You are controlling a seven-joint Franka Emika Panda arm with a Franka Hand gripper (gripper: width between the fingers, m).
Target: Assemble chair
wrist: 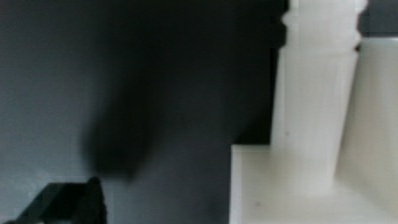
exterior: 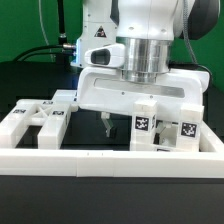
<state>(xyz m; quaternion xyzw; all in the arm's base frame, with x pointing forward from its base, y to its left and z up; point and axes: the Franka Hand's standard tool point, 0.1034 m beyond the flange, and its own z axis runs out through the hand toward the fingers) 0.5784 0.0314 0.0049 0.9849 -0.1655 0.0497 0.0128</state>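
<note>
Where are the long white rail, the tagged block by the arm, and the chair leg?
long white rail [exterior: 100,160]: exterior view, front face.
tagged block [exterior: 146,124]: exterior view, on its tag.
chair leg [wrist: 317,90]: wrist view, mid shaft.

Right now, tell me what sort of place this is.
Probably a robotics lab bench: an arm hangs over a black table, white chair parts carry square black-and-white tags, and a green backdrop stands behind.

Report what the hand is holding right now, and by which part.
Cannot be told. The hand hangs among the white chair pieces; one fingertip shows free, the other is hidden.
</note>
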